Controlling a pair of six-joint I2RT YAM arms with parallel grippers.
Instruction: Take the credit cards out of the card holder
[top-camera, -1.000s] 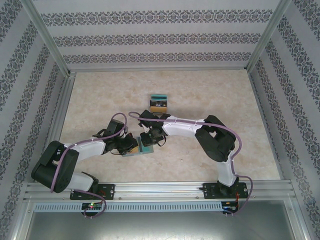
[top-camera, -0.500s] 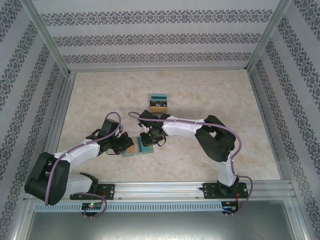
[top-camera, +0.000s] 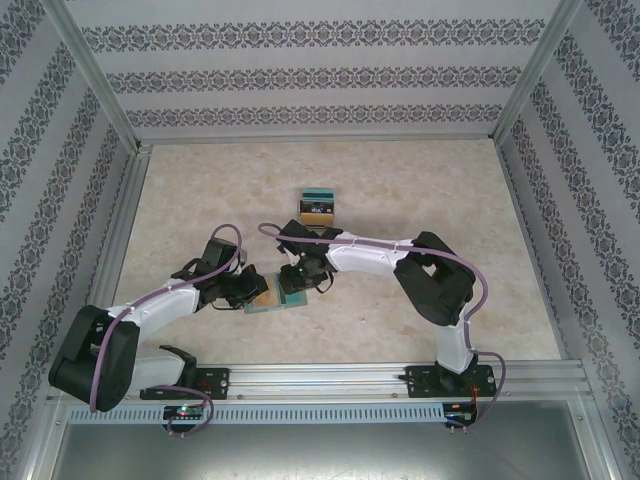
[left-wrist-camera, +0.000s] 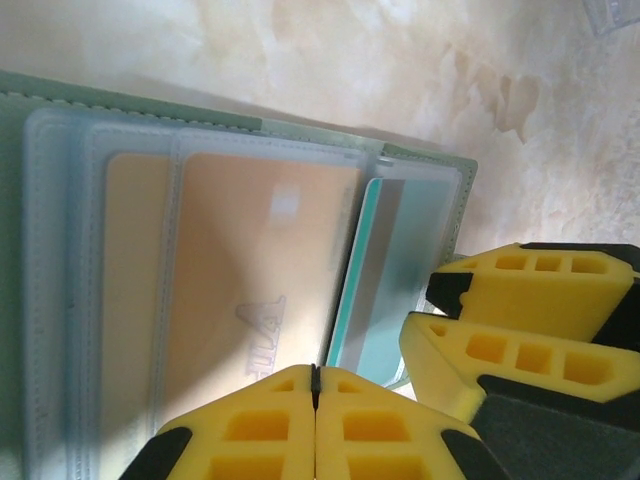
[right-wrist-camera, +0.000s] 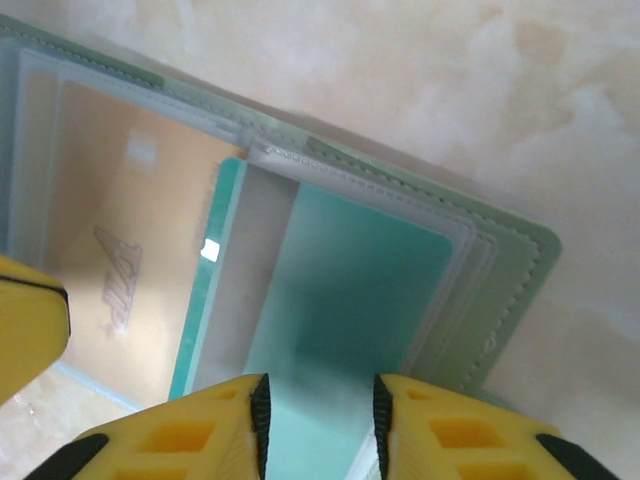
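1. Setting: a beige marbled table (top-camera: 430, 190) inside an aluminium frame, with patterned wallpaper walls (top-camera: 320, 75) on three sides.
2. My left gripper (left-wrist-camera: 315, 385): the fingers are pressed together with nothing between them. The tips hover just above the near edge of the orange card (left-wrist-camera: 250, 250), not pinning that half down.
3. The card holder (right-wrist-camera: 520, 260) lies open and flat near the front middle of the table, between my two grippers. The orange card sits in its left clear pocket. The teal card (right-wrist-camera: 360, 270) sits in the right pocket, its left edge poking past the pocket mouth.
4. My right gripper (right-wrist-camera: 317, 400): the jaws are parted over the teal card's near edge and clamp nothing.
5. Step in hand, as I judge it: extracting the teal card. The next move calls for closing on its exposed edge and sliding it out sideways.
6. Surface beyond: a small stand of cards (top-camera: 318, 207) stands well apart, farther back.
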